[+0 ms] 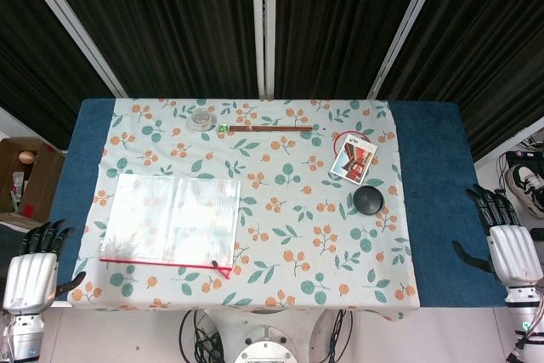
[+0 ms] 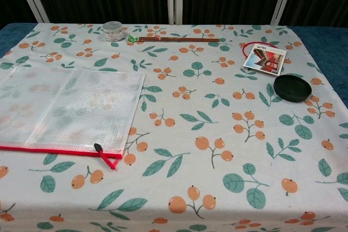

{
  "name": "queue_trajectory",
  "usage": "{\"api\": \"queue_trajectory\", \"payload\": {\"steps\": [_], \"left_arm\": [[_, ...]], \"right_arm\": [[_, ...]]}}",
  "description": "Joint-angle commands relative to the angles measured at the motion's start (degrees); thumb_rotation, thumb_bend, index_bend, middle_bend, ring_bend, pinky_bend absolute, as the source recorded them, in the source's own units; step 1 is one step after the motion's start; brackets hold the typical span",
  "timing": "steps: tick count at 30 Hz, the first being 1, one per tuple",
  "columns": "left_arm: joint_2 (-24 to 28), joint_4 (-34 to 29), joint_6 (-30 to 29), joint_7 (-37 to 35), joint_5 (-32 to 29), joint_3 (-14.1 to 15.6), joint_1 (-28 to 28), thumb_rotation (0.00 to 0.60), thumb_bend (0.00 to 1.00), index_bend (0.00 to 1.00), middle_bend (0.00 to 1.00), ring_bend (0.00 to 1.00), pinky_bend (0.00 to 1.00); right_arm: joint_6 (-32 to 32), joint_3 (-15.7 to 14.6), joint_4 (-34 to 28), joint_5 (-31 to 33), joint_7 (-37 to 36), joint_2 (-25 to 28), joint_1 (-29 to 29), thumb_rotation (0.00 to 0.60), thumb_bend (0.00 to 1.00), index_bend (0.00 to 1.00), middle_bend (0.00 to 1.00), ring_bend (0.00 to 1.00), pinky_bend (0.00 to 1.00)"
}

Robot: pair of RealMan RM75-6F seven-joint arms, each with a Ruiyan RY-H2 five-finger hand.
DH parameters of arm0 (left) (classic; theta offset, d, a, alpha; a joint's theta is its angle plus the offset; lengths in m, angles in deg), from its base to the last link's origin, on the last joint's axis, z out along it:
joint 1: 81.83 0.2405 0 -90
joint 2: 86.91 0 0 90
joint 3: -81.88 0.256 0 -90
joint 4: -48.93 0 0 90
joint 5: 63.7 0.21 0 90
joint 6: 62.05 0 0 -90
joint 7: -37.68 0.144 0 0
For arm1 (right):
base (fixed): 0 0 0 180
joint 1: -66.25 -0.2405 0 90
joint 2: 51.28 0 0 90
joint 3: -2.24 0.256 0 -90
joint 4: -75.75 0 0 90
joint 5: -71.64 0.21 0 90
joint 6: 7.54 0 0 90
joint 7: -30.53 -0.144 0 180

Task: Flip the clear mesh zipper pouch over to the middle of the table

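The clear mesh zipper pouch (image 1: 170, 218) (image 2: 65, 110) lies flat on the left part of the floral tablecloth, its red zipper edge toward the near side and a black pull tab (image 2: 98, 147) at its near right corner. My left hand (image 1: 34, 269) hangs off the table's near left corner, fingers apart, holding nothing. My right hand (image 1: 508, 244) sits at the near right edge over the blue cloth, fingers apart and empty. Neither hand touches the pouch. The chest view shows no hand.
A black round lid (image 1: 368, 201) (image 2: 292, 87) and a small card (image 1: 353, 160) (image 2: 264, 58) over a red ring lie right of centre. A small jar (image 1: 201, 118) (image 2: 112, 29) and a brown stick (image 1: 270, 127) (image 2: 179, 39) lie at the far edge. A cardboard box (image 1: 21, 178) stands left of the table.
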Motion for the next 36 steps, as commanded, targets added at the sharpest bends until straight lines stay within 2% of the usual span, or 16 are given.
{"api": "queue_trajectory", "payload": {"steps": [1,10,13,17,19,22,25,29,36], "left_arm": [[0.1,0.2,0.7,-0.1,-0.7,-0.4,-0.4,0.600,0.00,0.23,0.15,0.12,0.16],[0.8,-0.4,1.7,0.3,-0.9,-0.4,-1.2,0.600,0.00,0.25,0.15,0.12,0.16],[1.7,-1.4,2.8,0.6,2.0,0.7,-2.3,0.600,0.00,0.27,0.16,0.12,0.16],[3.0,-4.0,6.5,0.7,9.1,2.4,-6.2,0.600,0.01,0.29,0.16,0.12,0.16],[2.9,-5.3,9.1,0.9,12.2,2.9,-8.5,0.600,0.06,0.31,0.16,0.12,0.16],[1.7,-7.0,14.9,2.3,15.7,3.3,-13.0,0.600,0.14,0.33,0.16,0.12,0.16],[-0.4,-8.3,21.7,4.6,16.5,2.8,-17.4,0.600,0.20,0.35,0.16,0.12,0.16],[-4.8,-7.9,29.2,9.3,14.6,1.3,-22.0,0.600,0.23,0.37,0.16,0.12,0.16],[-12.1,-3.7,34.9,15.8,9.3,0.3,-25.0,0.600,0.24,0.44,0.16,0.12,0.16]], "right_arm": [[0.7,0.3,-0.1,0.3,0.4,-0.4,-0.5,0.600,0.19,0.00,0.01,0.00,0.00],[1.9,0.6,-1.0,-0.2,-0.7,0.1,-1.5,0.600,0.19,0.00,0.01,0.00,0.00],[1.4,0.7,-1.7,-1.2,-0.4,1.4,-1.8,0.600,0.19,0.00,0.01,0.00,0.00],[1.3,1.1,-3.5,-2.4,1.2,3.2,-2.5,0.600,0.19,0.00,0.01,0.00,0.00],[1.5,1.2,-4.2,-2.9,1.8,3.6,-2.9,0.600,0.19,0.00,0.01,0.00,0.00],[1.9,1.2,-4.9,-3.6,2.1,4.0,-3.5,0.600,0.19,0.00,0.01,0.00,0.00],[2.5,1.1,-5.1,-3.9,2.1,4.1,-4.0,0.600,0.19,0.00,0.01,0.00,0.00],[2.7,0.8,-5.2,-4.2,1.7,4.4,-4.2,0.600,0.19,0.00,0.01,0.00,0.00],[2.5,0.5,-4.5,-3.3,0.7,4.2,-3.7,0.600,0.19,0.00,0.01,0.00,0.00]]}}
